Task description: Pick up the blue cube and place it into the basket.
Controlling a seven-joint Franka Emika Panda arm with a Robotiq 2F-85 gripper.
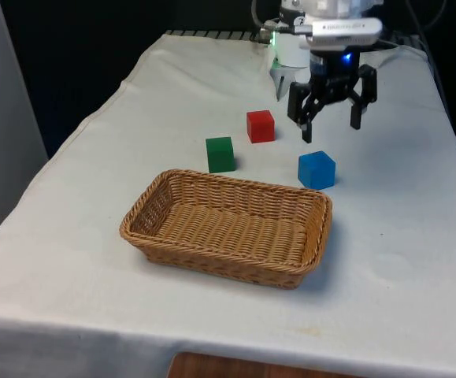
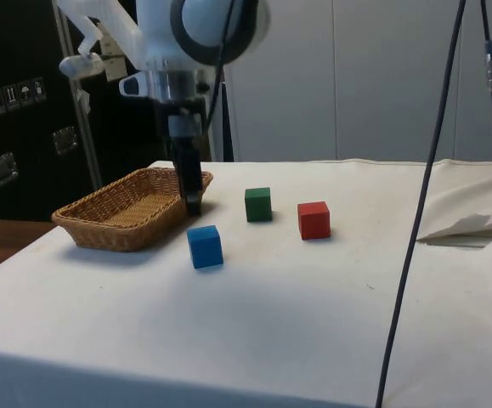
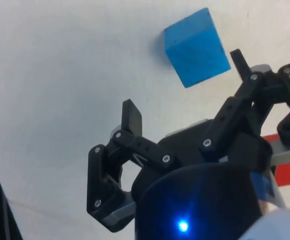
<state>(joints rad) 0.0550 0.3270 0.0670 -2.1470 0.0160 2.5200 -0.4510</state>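
Observation:
The blue cube point(image 1: 316, 170) rests on the white cloth just beyond the far right corner of the wicker basket point(image 1: 226, 227). My gripper point(image 1: 331, 132) hangs open above the table, roughly above the cube, with nothing between its fingers. From the side, the gripper point(image 2: 191, 204) hovers roughly above the blue cube point(image 2: 205, 246). In the wrist view the blue cube point(image 3: 197, 47) lies ahead of the open gripper point(image 3: 184, 84), apart from both fingers.
A green cube point(image 1: 220, 153) and a red cube point(image 1: 260, 126) stand on the cloth to the front view's left of the gripper. A black cable point(image 2: 420, 212) hangs down in the side view. The table's near edge lies below the basket.

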